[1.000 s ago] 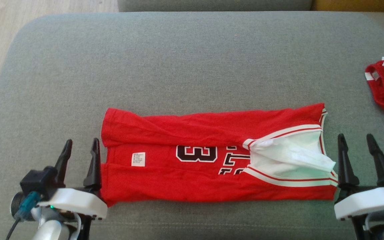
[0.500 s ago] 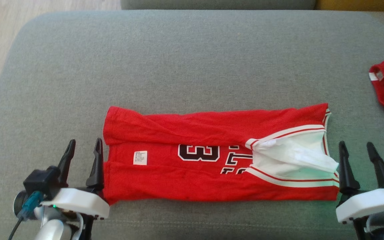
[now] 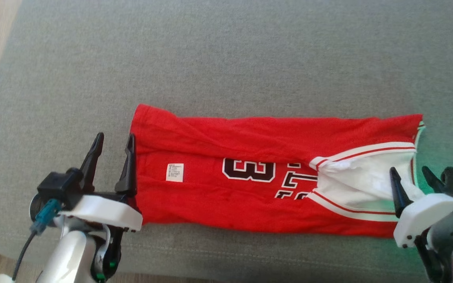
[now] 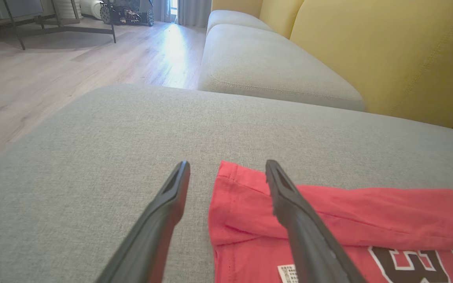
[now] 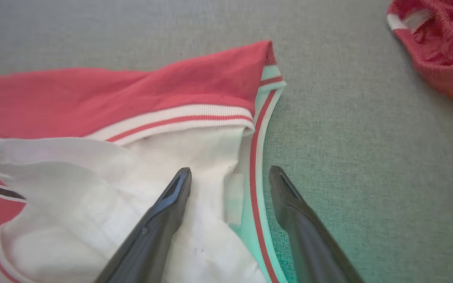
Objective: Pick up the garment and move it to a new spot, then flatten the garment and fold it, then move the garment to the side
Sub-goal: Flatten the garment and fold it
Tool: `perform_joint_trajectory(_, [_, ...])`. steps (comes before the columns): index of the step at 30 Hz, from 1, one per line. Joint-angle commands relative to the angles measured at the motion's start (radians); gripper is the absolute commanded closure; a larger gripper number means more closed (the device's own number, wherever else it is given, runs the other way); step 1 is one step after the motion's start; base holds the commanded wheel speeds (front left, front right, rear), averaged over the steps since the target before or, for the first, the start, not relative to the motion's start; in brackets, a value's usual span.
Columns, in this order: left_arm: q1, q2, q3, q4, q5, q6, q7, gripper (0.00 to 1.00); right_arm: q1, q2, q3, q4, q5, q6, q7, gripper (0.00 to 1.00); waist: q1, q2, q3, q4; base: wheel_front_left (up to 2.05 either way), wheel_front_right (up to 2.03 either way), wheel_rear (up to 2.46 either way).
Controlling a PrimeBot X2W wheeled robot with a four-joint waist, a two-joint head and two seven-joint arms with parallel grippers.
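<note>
A red basketball jersey [image 3: 250, 173] with a black "3" and white trim lies folded into a long strip across the grey sofa cushion [image 3: 226, 59]. My left gripper [image 3: 113, 143] stands open at the strip's left end, and in the left wrist view its fingers straddle the jersey's [image 4: 328, 220] hem edge. Over the right end, my right gripper [image 3: 407, 175] is open above the white lining and striped trim [image 5: 258, 129]. Nothing is held between either pair of fingers.
A second crumpled red garment [image 5: 439, 43] lies on the cushion beyond the jersey's right end. Wood floor [image 4: 53, 67] runs past the cushion's left side. Yellow backrests [image 4: 387, 51] and another grey seat [image 4: 266, 70] stand behind.
The head camera has tilted down and closer, shifting the whole picture. My right gripper has moved in over the jersey's right end; my left gripper stays at the left end.
</note>
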Motion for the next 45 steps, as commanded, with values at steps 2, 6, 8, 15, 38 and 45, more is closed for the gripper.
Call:
perform_joint_trajectory(2, [-0.044,0.004,0.048,-0.022,0.015,-0.011,-0.012,0.00,-0.033,-0.022,0.009,-0.034,-0.014,0.004,0.044,0.00,0.0000,0.0000,0.022,0.012,0.00,0.00,0.00])
perform_joint_trajectory(6, [-0.059,-0.009,0.064,-0.016,0.030,-0.030,-0.012,0.00,-0.038,-0.020,-0.011,-0.046,-0.024,0.004,0.123,0.00,0.0000,0.0000,0.038,0.015,0.00,0.00,0.00])
perform_joint_trajectory(8, [-0.064,-0.016,0.072,-0.013,0.038,-0.039,-0.012,0.00,-0.036,-0.018,-0.015,-0.050,-0.019,0.004,0.166,0.00,0.0000,0.0000,0.043,0.015,0.00,0.00,0.00])
perform_joint_trajectory(15, [-0.068,-0.034,0.103,-0.008,0.066,-0.064,-0.012,0.00,-0.027,-0.013,-0.022,-0.082,0.023,0.004,0.243,1.00,0.0000,0.0000,0.047,0.005,0.00,0.00,0.00])
perform_joint_trajectory(38, [-0.046,-0.066,0.164,-0.010,0.124,-0.105,-0.012,0.00,0.010,0.000,-0.215,-0.194,0.047,0.004,0.221,1.00,0.0000,0.0000,0.014,-0.044,0.00,0.00,0.00])
perform_joint_trajectory(45, [-0.031,-0.067,0.172,-0.008,0.135,-0.111,-0.012,0.00,0.004,0.003,-0.141,-0.265,0.078,0.004,0.181,1.00,0.0000,0.0000,-0.014,-0.061,0.00,0.00,0.00])
